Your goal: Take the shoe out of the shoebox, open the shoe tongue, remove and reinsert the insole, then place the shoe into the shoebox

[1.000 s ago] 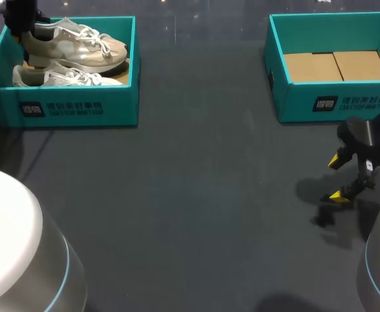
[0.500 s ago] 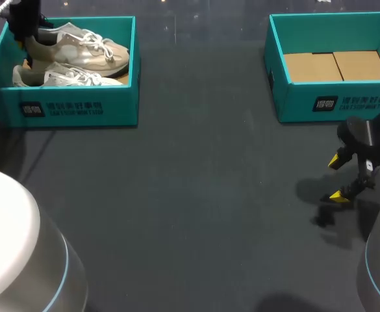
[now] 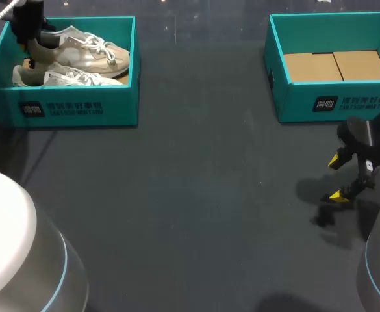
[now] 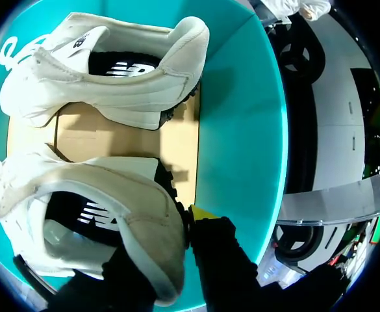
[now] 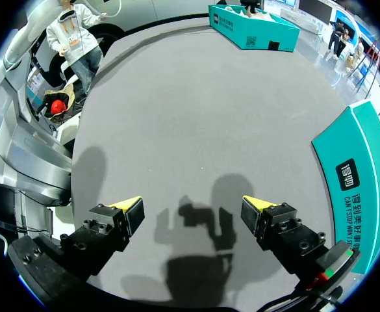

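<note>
1. The right gripper (image 3: 336, 177) is nearest the robot. It hangs open just above the bare bench (image 3: 190, 195), holds nothing, and is well apart from both boxes.
2. Beyond it, the right box (image 3: 293, 104) is empty, with only its cardboard floor showing. Its front wall carries a logo square and lines of dark print, which I leave unread.
3. At the far left, the left box (image 3: 73, 107) holds both shoes side by side and has the same print on its front.
4. The left gripper (image 3: 30, 29) is farthest in, at that box's back corner, clamped on the heel of the shoe (image 3: 79, 49). In the left wrist view one finger sits inside the collar and the yellow-tipped one presses the heel from outside. The second shoe (image 3: 60, 78) lies beside it, nearer the front wall.
5. Both insoles are dark with a white logo, which I also leave unread.
6. Judgement: the last step is in hand, and the shoe has been lowered back into the box. The next move calls for opening the left gripper and leaving the shoe in the box.
</note>
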Controlling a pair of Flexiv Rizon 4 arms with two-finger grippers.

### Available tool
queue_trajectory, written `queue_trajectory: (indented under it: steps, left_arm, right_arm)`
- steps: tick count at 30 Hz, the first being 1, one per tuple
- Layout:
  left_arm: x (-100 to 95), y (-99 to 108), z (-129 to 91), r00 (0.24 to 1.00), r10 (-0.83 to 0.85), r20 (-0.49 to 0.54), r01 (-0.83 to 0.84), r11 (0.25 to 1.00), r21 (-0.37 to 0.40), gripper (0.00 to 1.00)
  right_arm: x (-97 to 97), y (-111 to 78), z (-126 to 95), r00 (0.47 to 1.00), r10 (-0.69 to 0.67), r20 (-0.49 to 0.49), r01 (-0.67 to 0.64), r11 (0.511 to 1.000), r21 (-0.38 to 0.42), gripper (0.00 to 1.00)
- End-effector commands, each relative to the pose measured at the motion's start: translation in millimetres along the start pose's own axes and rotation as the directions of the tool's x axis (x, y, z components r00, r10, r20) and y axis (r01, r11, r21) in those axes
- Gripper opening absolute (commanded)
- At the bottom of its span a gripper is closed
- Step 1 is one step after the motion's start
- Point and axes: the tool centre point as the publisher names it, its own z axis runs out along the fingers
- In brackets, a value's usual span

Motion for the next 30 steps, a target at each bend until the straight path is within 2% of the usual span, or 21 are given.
queue_trajectory:
  steps: [1,11,14,24,26,30]
  left_arm:
    - [-1.9,5.1,3.0,1.0,0.0,-0.002,0.0,1.0,0.011,0.0]
    - [-4.2,4.1,12.5,1.0,0.004,-0.012,-0.003,1.0,0.024,0.0]
    - [-4.5,3.7,15.5,1.0,0.003,-0.013,-0.003,1.0,0.029,0.05]
    - [-5.2,2.5,25.7,1.0,-0.007,0.001,0.007,0.999,0.048,0.06]
    - [-5.3,2.5,26.5,1.0,-0.01,0.007,0.01,0.999,0.05,0.08]
    - [-5.0,2.8,27.7,1.0,-0.013,0.015,0.013,0.999,0.052,0.19]
  right_arm:
    - [1.9,-0.8,-0.4,1.0,-0.001,0.003,0.001,1.0,0.0,1.0]
    - [1.9,-0.8,-0.4,1.0,-0.001,0.003,0.001,1.0,0.0,1.0]
    - [1.9,-0.8,-0.4,1.0,-0.001,0.003,0.001,1.0,0.0,1.0]
    - [1.9,-0.8,-0.4,1.0,-0.001,0.003,0.001,1.0,0.0,1.0]
    - [1.9,-0.8,-0.4,1.0,-0.001,0.003,0.001,1.0,0.0,1.0]
    - [1.9,-0.8,-0.4,1.0,-0.001,0.003,0.001,1.0,0.0,1.0]
